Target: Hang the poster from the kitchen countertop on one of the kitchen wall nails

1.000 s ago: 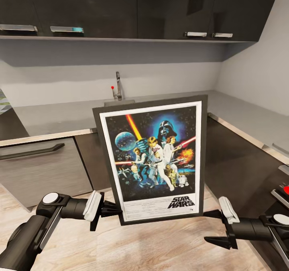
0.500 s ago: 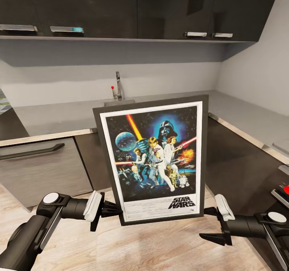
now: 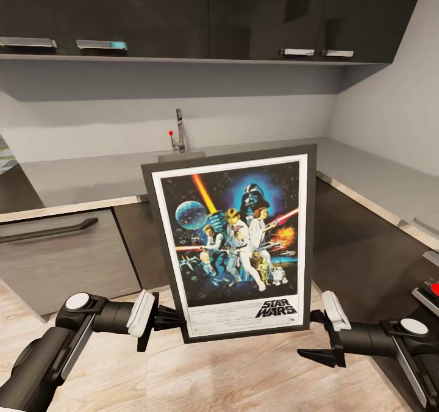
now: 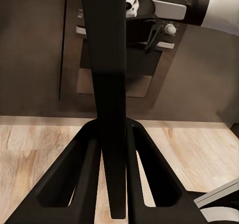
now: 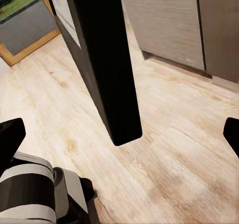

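The poster (image 3: 235,244), a framed Star Wars print, hangs upright in front of me above the wooden floor. My left gripper (image 3: 171,320) is shut on the frame's lower left edge; in the left wrist view that edge (image 4: 107,84) runs as a dark strip between the fingers (image 4: 74,174). My right gripper (image 3: 310,336) stands open just right of the poster's lower right corner, apart from it. In the right wrist view the frame's edge (image 5: 104,59) ends between the spread fingertips (image 5: 10,134). The grey kitchen countertop (image 3: 91,180) lies behind the poster. The wall nails are out of view.
A faucet (image 3: 180,131) rises at the sink behind the poster. Dark upper cabinets (image 3: 183,9) hang over the counter, and a grey drawer front (image 3: 55,253) is at the left. The counter's right branch (image 3: 378,180) runs above an oven with a red knob (image 3: 434,288).
My right gripper has moved left, closer to the poster's lower right corner, still open. The left gripper and the poster have stayed put.
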Controlling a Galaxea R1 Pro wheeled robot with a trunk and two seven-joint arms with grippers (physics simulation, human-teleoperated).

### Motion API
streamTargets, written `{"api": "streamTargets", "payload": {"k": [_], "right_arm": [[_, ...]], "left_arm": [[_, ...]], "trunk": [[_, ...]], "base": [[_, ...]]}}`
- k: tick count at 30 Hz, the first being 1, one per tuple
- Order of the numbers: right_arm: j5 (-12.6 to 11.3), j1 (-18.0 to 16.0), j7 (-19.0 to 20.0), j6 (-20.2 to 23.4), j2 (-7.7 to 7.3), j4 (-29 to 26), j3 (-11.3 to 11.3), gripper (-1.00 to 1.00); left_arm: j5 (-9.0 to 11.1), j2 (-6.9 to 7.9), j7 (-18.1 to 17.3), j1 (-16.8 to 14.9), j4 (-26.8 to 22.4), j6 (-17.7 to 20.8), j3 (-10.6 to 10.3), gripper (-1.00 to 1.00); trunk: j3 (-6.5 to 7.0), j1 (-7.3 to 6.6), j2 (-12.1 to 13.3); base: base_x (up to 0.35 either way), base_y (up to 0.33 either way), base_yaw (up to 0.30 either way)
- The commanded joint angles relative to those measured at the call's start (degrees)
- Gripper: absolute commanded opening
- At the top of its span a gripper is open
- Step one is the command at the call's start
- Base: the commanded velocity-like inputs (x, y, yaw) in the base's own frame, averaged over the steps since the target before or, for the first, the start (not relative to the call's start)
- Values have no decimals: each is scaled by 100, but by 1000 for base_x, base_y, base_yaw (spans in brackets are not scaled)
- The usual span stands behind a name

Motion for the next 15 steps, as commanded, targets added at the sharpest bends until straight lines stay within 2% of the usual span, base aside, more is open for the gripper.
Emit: {"api": "streamTargets", "payload": {"k": [1, 8, 15], "right_arm": [[-4, -7, 21, 58, 7, -1, -2, 100], [-4, -25, 26, 43, 41, 2, -2, 100], [-2, -24, 29, 41, 44, 2, -2, 100]], "left_arm": [[17, 5, -4, -4, -2, 43, -10, -100], [-7, 10, 3, -4, -1, 43, -6, -100], [-168, 14, 5, -4, 0, 48, 14, -100]], "trunk": [[-5, 0, -3], [-5, 0, -3], [-5, 0, -3]], "base": [[0, 0, 0], [0, 0, 0], [0, 0, 0]]}}
